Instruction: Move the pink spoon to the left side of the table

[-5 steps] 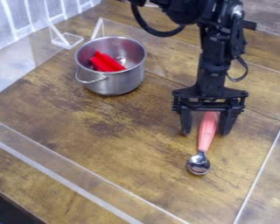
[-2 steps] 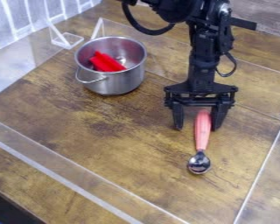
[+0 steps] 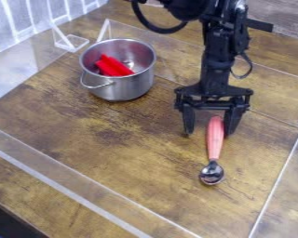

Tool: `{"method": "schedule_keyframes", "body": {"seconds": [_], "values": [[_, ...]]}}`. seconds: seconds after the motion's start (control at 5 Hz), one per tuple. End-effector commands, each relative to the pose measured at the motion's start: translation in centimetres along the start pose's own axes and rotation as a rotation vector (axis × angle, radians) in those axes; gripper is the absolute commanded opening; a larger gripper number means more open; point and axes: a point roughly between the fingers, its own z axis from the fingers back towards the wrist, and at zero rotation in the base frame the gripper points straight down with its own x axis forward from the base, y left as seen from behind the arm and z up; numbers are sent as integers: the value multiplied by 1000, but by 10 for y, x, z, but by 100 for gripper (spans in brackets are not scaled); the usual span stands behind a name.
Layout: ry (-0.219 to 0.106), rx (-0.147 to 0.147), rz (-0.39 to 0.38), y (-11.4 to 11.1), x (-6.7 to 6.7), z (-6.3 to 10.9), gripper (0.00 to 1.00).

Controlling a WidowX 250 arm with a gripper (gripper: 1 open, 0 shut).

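Spoon (image 3: 214, 147) lies lengthwise toward the camera, handle top between the spread jaws of the gripper (image 3: 212, 124); seemingly unpinched; pot (image 3: 116, 69) sits well left.

Dark wood-grain table (image 3: 101, 139), clear acrylic edge panels. Steel pot (image 3: 118, 70) far left. Pink spoon (image 3: 214, 149) flat at right, metal bowl nearest.

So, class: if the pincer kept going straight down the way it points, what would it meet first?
Most likely the pink spoon: the open pincer hangs over the top of its handle. Depth is hard to judge, so it might just reach the table beside it.
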Motion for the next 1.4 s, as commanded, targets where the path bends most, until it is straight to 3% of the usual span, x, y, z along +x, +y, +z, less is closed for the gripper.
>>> {"method": "schedule_keyframes", "body": {"seconds": [0.0, 0.2, 0.4, 0.8, 1.2], "values": [[-52, -39, -14, -25, 1, 21, 100], [-52, -42, 10, -22, 5, 20, 0], [-53, -42, 32, -19, 9, 18, 0], [-60, -36, -3, -22, -2, 51, 0], [-70, -42, 34, -20, -7, 70, 0]]}}
